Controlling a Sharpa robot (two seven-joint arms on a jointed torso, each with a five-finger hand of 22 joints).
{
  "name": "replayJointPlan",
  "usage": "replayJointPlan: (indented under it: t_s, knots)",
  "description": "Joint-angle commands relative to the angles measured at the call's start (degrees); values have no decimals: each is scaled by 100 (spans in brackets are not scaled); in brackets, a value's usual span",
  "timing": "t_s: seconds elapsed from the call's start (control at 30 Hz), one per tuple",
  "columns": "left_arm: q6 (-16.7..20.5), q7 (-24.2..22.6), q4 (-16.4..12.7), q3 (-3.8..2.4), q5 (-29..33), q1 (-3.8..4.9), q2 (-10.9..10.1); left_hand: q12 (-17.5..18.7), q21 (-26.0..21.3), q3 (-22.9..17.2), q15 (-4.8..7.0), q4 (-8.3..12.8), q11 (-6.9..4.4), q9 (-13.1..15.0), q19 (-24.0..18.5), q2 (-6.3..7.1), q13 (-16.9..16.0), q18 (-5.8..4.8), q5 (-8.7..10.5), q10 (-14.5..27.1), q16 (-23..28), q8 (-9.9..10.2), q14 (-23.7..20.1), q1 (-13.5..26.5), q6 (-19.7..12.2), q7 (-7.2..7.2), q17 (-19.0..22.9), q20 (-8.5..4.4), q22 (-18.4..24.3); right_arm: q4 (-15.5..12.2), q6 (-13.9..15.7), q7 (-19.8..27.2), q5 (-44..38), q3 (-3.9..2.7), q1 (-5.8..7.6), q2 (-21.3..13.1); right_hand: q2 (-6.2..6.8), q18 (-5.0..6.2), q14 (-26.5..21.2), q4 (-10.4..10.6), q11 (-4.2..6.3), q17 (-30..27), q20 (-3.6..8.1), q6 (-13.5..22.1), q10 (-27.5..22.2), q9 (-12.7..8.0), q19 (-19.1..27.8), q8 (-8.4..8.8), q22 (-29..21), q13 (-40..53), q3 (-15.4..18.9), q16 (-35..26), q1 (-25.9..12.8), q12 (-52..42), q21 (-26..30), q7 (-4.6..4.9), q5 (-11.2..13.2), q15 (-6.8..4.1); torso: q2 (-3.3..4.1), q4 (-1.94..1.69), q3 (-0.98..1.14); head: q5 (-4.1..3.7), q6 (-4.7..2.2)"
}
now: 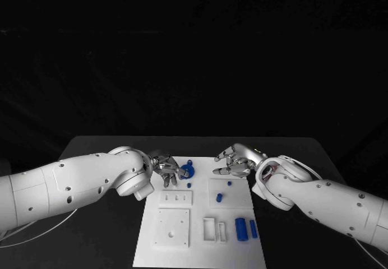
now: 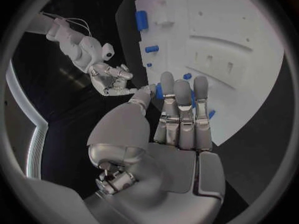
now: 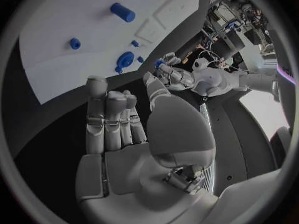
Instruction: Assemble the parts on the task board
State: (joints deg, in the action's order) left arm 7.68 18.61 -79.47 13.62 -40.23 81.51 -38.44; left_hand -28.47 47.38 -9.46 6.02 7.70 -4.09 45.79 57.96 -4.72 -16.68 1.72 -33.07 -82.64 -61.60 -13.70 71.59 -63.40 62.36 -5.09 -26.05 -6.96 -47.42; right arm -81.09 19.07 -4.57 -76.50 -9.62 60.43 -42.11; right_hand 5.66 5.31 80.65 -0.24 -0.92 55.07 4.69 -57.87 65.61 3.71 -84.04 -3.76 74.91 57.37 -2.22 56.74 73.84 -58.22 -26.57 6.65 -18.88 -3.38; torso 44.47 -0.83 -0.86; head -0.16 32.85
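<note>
The white task board [image 1: 202, 249] lies mid-table. My left hand [image 1: 164, 167] hovers at the board's far left corner, and its thumb and a finger seem to pinch a small blue part [image 2: 159, 90]. A round blue part [image 1: 188, 168] lies on the board just beside those fingers. My right hand [image 1: 236, 159] hangs over the board's far edge, fingers apart, holding nothing. A short blue peg [image 1: 220, 197] lies in a square recess. Two longer blue pegs [image 1: 241, 228] lie side by side at the board's near right.
The black table [image 1: 299, 148] surrounds the board. White blocks with slots and holes [image 1: 174, 227] sit on the board's near left. A thin white cable [image 1: 32, 230] trails under my left arm. My two hands are a short gap apart.
</note>
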Motion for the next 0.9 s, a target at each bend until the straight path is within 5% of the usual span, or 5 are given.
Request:
replayJointPlan:
  t_s: [0.03,0.4,0.57,0.7,0.9]
  knots:
    - [283,298,-57,7,-764,-3,1,-51,64,-307,27,369,-19,357,74,64,-71,-50,-18,-92,-48,102,90,-35,737,628,-65,-42,-38,-4,225,319,645,-91,-8,-110,-60,72,-31,-15,27,-13,-18,-62,-32,-4,-166,17,307,-10,5,-11,9,28,29,-11,-105,-12,-3,-1,1,6,45]
    - [539,926,-172,17,-1697,-113,58,-461,365,-197,140,421,-129,590,263,136,-729,-33,-103,-357,-274,647,491,16,1303,748,-530,-138,-227,55,314,405,1229,-444,-7,-258,-75,66,-42,-66,31,-35,-13,-65,-58,-5,-162,19,299,-51,-7,-27,-10,53,96,-11,-323,-15,0,-16,1,25,168]
    - [600,1075,-146,17,-1954,-203,128,-624,422,-172,148,451,-143,736,292,129,-844,-8,-156,-390,-279,795,577,50,1447,772,-668,-135,-253,66,303,399,1294,-499,-1,-251,-80,65,-39,-85,31,-32,-11,-58,-54,-6,-166,20,302,-51,-15,-20,-19,47,98,-8,-396,-17,3,-25,-2,11,209]
    - [667,1130,-97,17,-2075,-282,179,-675,438,-221,145,513,-138,787,323,159,-832,15,-475,-403,-242,819,645,120,1497,779,-687,-124,-251,57,299,386,1310,-520,4,-241,-77,64,-36,-92,30,-26,-10,-46,-41,-6,-170,20,304,-38,-16,-13,-29,28,92,-6,-419,-17,8,-20,-2,58,233]
    - [681,1167,-43,17,-2180,-392,230,-834,151,-246,146,636,-144,925,555,127,-753,23,-495,-405,-200,890,716,239,1590,798,-817,-95,-290,45,302,377,1319,-552,10,-220,-82,65,-34,-108,32,-24,-10,-50,-46,-6,-173,20,304,-40,-28,-6,-45,23,105,-7,-457,-17,5,-17,-16,81,278]
